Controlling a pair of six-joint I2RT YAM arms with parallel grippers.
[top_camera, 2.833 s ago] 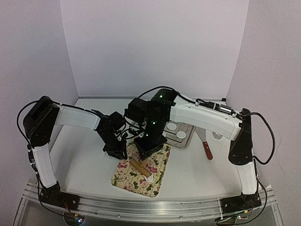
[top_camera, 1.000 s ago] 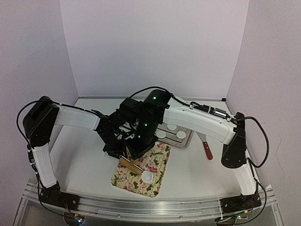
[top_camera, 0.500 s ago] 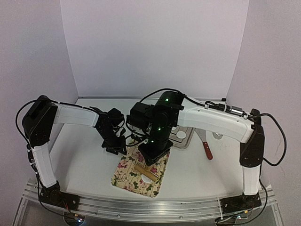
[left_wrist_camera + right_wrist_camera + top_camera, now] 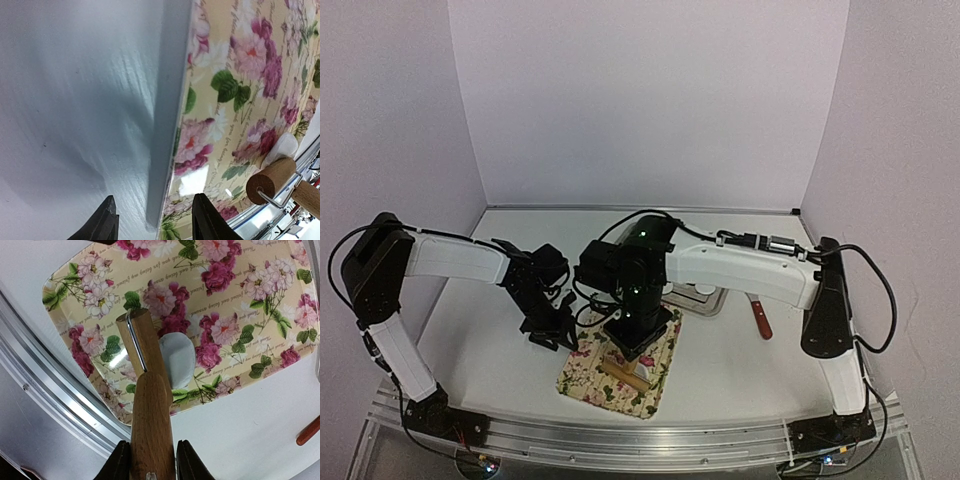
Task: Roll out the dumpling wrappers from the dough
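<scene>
My right gripper [image 4: 149,460] is shut on the handle of a wooden rolling pin [image 4: 146,355]. The roller lies partly on a small flattened white dough piece [image 4: 179,360] on the floral tray [image 4: 235,300]. In the top view the right gripper [image 4: 635,343] is over that tray [image 4: 660,345], with the pin [image 4: 624,369] near its middle. My left gripper [image 4: 152,222] is open, its jaws either side of the tray's left rim [image 4: 167,100]; it is low at the tray's left edge in the top view [image 4: 556,336]. Two round wrappers show on the metal tray [image 4: 712,303], one only partly; the rest are hidden by my right arm.
A red-handled tool [image 4: 760,320] lies right of the metal tray; its handle tip shows in the right wrist view [image 4: 310,430]. The aluminium rail [image 4: 620,440] runs along the table's near edge. Walls close the back and sides.
My right gripper has run the pin back and forth over the floral tray and now sits further left. My left gripper has moved down toward the near left edge of the tray.
</scene>
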